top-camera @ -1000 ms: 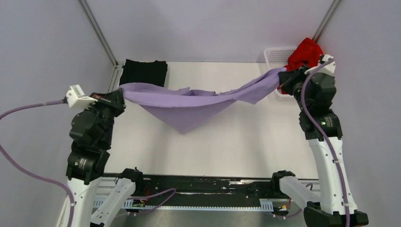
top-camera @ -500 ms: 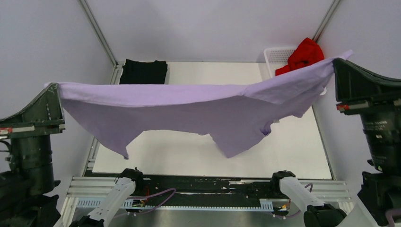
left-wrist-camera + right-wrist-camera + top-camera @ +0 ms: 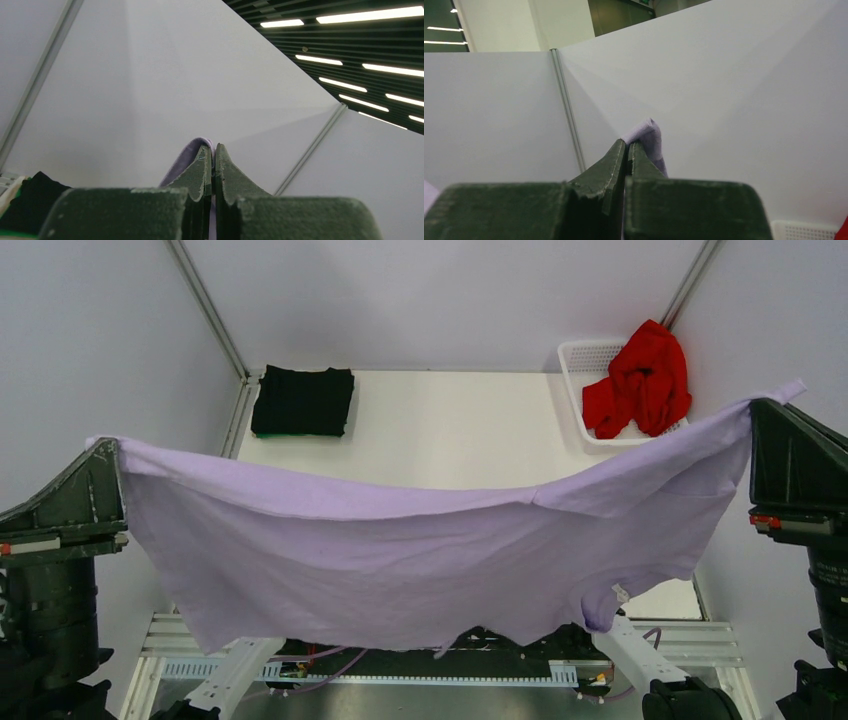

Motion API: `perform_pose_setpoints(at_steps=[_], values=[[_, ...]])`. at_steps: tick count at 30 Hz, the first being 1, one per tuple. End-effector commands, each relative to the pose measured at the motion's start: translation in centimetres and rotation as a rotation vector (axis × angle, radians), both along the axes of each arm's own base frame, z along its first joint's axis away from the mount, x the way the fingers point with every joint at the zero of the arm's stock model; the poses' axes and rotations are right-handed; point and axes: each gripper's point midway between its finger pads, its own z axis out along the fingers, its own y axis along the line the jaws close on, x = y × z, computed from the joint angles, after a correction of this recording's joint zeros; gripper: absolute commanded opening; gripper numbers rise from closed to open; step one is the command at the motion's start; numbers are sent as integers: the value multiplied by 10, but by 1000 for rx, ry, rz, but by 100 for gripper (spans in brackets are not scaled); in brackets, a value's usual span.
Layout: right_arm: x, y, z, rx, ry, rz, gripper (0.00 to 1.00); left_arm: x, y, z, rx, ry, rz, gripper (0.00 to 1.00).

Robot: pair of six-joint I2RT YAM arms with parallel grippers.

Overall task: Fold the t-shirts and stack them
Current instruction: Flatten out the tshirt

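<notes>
White table (image 3: 450,430) serves as our reference. We find the lavender t-shirt (image 3: 400,560) stretched in the air above its near half, sagging mid-span. The left gripper (image 3: 105,448) pinches one corner off the table's left side, and the right gripper (image 3: 757,406) pinches the other off its right. The black t-shirt (image 3: 303,400) lies folded at its far-left corner. The red t-shirt (image 3: 645,380) sits bunched in the basket (image 3: 578,353) at its far-right corner.

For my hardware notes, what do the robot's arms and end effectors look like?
The left end effector and right end effector have dark green rough fingers tapering to thin tips. Black cylindrical housings behind carry red marks. Lower links are white, with purple cables.
</notes>
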Motion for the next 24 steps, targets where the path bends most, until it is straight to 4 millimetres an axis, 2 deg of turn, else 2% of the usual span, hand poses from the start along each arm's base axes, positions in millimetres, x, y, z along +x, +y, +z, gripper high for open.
perform_pose_setpoints(at_steps=[1,2,3,4,5,6,7,8,9,10,12,13,14,15,16,17,18,20,21,22,23,24], values=[[88,-25,-20,38,133,-179,0,61,-7,-35,30,142,43,0],[107,-35,-28,56,167,-238,0,72,-4,-41,15,165,71,0],[127,-41,-38,58,202,-283,0,98,-1,-63,9,238,113,0],[150,-45,-53,54,252,-320,0,116,-1,-74,-1,280,137,0],[173,-49,-68,54,298,-357,0,140,6,-104,-16,366,202,0],[194,-53,-84,50,342,-389,0,160,7,-122,-40,421,232,0],[221,-56,-106,42,401,-419,0,181,12,-156,-43,505,297,0],[243,-57,-128,33,454,-441,0,203,10,-176,-64,552,316,0],[264,-58,-150,24,502,-455,0,220,12,-211,-48,631,363,0],[286,-56,-177,11,557,-462,0,241,10,-234,-44,681,382,0],[328,-53,-230,-12,651,-470,0,276,9,-305,-6,835,446,0],[348,-52,-259,-25,705,-475,0,286,11,-323,2,878,472,0],[368,-51,-288,-34,758,-480,0,308,8,-360,24,962,488,0],[387,-51,-318,-39,818,-486,0,318,10,-378,29,1006,494,1],[404,-51,-345,-39,872,-491,0,337,8,-413,46,1082,505,5],[422,-51,-374,-41,928,-492,0,347,12,-430,39,1124,505,7],[440,-49,-398,-46,979,-488,2,364,11,-458,47,1191,505,11],[470,-42,-429,-63,1040,-461,10,388,14,-487,43,1269,480,28],[480,-37,-437,-76,1065,-435,21,395,16,-495,39,1296,454,53],[487,-31,-444,-87,1092,-411,42,406,15,-497,40,1302,442,70],[493,-26,-440,-88,1091,-389,66,411,14,-498,56,1310,417,92],[494,-22,-440,-93,1094,-374,80,417,11,-489,57,1287,398,96]])
